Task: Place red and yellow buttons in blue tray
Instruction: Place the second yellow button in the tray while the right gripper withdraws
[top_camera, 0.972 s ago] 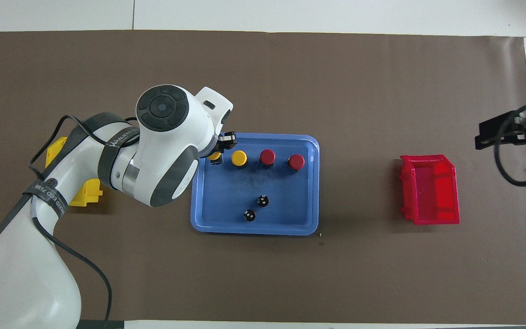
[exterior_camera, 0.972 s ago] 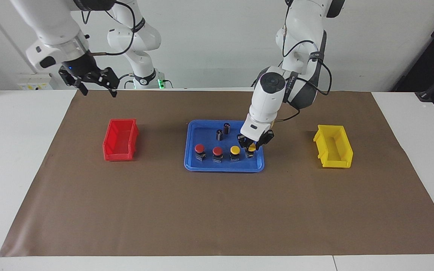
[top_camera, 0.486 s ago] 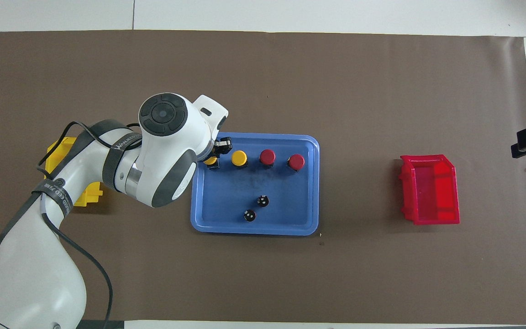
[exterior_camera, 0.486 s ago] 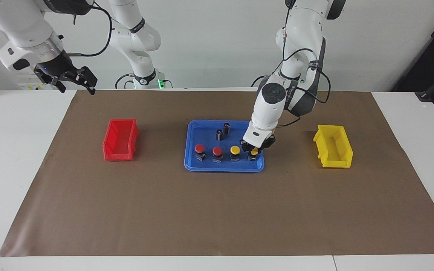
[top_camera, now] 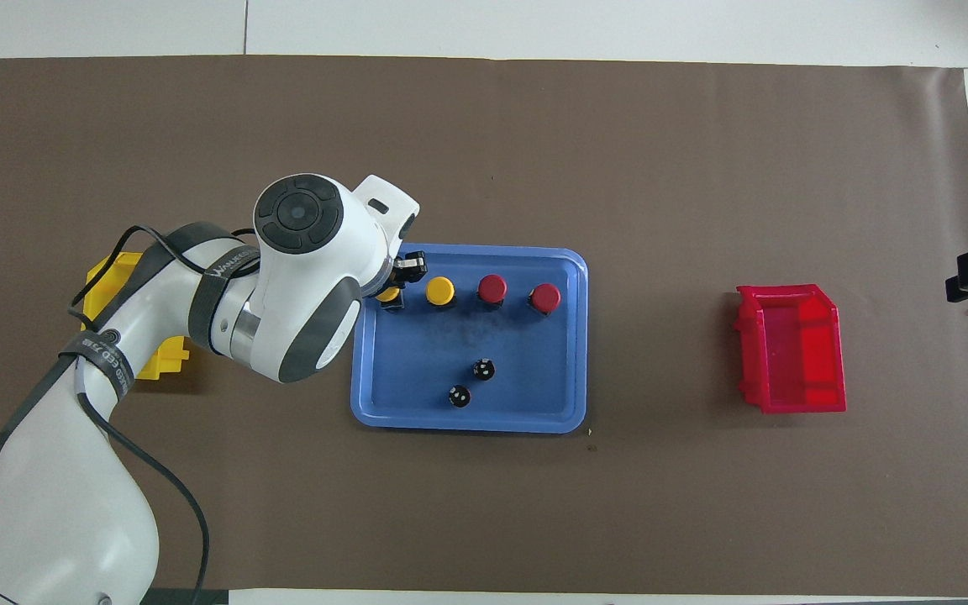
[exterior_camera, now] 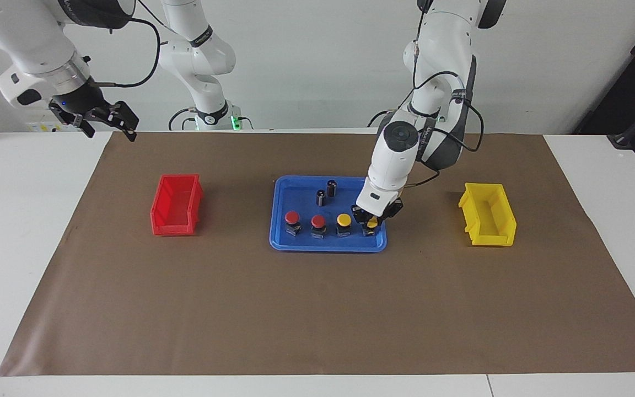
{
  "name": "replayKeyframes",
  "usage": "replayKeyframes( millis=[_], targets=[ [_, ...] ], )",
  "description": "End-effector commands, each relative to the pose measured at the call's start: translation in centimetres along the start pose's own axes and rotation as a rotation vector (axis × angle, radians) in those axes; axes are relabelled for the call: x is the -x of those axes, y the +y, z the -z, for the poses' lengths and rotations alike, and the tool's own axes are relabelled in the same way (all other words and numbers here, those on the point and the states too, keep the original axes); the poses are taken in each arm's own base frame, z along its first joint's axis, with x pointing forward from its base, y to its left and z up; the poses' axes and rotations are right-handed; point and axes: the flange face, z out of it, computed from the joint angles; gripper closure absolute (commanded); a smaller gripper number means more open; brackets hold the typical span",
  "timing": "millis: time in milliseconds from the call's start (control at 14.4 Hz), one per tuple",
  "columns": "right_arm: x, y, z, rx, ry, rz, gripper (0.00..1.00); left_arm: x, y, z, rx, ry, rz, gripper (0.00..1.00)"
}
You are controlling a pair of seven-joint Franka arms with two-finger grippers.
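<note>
No legible text except some partly readable lettering on the left arm's black straps.

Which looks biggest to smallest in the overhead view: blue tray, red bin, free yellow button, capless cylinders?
1. blue tray
2. red bin
3. free yellow button
4. two capless cylinders and, which look alike, so no ranking between them.

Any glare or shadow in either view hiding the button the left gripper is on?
Facing view: even light, no glare; the left gripper covers most of the end yellow button in the blue tray. Overhead view: the left arm's wrist hides most of that button; soft shadow beside the red bin, nothing washed out.
</note>
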Motion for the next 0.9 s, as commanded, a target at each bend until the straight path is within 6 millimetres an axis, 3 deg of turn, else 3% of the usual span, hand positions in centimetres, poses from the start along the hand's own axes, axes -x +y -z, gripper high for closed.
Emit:
replayKeyframes(
  millis=[0, 139, 347, 625, 764, 833],
  targets=[
    [0.4, 0.5, -0.4, -0.005, 0.016, 0.004, 0.0, 0.0, -0.6, -0.1, 0.016, 0.011, -0.005, 0.45],
    [0.4, 0.0, -0.5, -0.004, 0.013, 0.013, 0.0, 0.0, -0.5, 0.1, 0.017, 0.012, -0.005, 0.3],
    [0.4, -0.2, -0.4, -0.002, 0.018, 0.017, 0.0, 0.0, -0.6, 1.1, 0.02, 0.017, 0.001, 0.22],
    [0.3, -1.0, 0.0, 0.002, 0.047, 0.031, 0.0, 0.2, -1.2, 4.8, -0.001, 0.001, 0.007, 0.0],
    [0.3, -1.0, 0.0, -0.001, 0.047, 0.03, 0.0, 0.3, -2.8, 7.1, -0.018, -0.013, 0.021, 0.0],
    [0.4, -1.0, 0.0, -0.002, 0.044, 0.024, 0.0, -0.1, -4.7, 8.6, -0.025, -0.02, 0.039, 0.0]
  ],
)
